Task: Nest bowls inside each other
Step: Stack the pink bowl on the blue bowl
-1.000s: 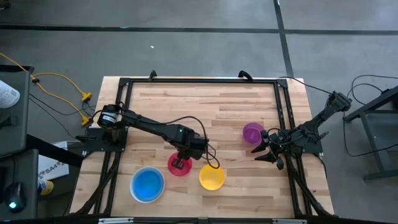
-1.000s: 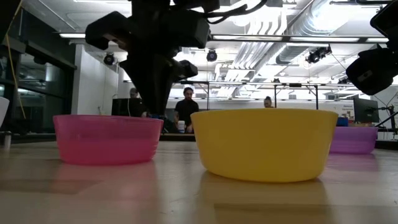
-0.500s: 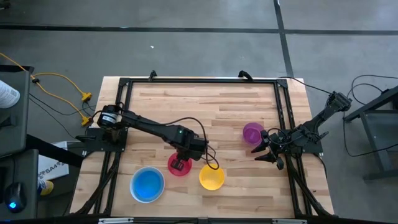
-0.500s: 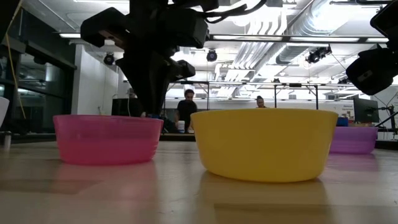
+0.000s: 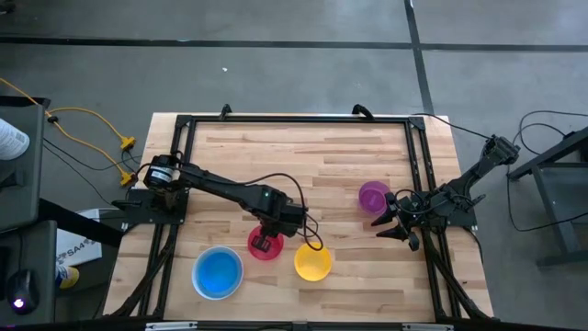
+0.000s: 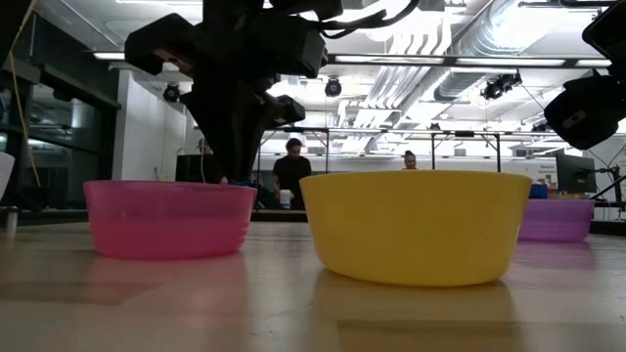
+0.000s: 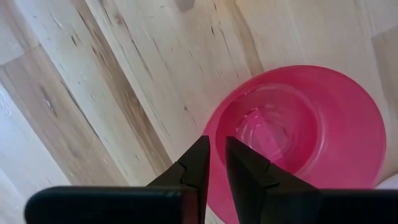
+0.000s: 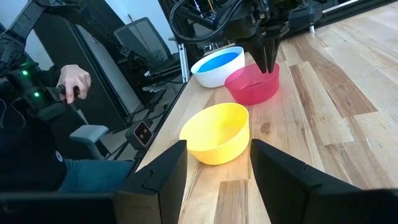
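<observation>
Bowls lay in a loose group on the wooden table (image 5: 322,156). The red bowl (image 5: 264,245) sat near the front edge, with the left gripper (image 7: 214,158) over its rim, its fingers (image 7: 198,163) nearly together on either side of the bowl's wall. The blue bowl (image 5: 217,272), nested in a white bowl (image 8: 214,73), stood just beside it, and the yellow bowl (image 5: 312,262) on its other side. The purple bowl (image 5: 373,196) stood apart, near the right gripper (image 8: 214,168), which waited partly open and empty.
</observation>
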Available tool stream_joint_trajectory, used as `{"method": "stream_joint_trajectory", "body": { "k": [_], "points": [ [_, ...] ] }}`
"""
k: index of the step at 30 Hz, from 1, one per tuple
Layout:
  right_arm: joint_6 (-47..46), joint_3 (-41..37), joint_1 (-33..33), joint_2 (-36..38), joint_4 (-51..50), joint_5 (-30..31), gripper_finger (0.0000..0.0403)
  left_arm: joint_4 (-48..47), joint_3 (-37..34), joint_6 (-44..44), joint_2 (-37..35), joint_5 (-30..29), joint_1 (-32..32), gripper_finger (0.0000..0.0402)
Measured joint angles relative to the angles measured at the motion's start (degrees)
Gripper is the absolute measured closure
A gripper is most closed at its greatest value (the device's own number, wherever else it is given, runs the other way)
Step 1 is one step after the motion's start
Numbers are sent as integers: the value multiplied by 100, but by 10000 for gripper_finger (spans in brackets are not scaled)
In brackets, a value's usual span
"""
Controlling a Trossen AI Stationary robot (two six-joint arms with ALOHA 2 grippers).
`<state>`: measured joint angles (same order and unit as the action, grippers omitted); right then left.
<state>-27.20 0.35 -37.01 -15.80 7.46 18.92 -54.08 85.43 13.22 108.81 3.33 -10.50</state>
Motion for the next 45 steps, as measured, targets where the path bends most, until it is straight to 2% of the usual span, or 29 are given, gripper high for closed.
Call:
{"method": "stream_joint_trajectory", "body": {
  "k": [10, 18, 45],
  "points": [
    [2, -1, 0, -1, 0, 0, 233, 124, 0, -22, 0, 0, 0, 350],
    [2, 1, 0, -1, 0, 0, 233, 282, 0, -575, 1, -61, 0, 350],
    [2, 0, 0, -1, 0, 0, 233, -56, 0, -559, 2, -106, -2, 350]
  ]
}}
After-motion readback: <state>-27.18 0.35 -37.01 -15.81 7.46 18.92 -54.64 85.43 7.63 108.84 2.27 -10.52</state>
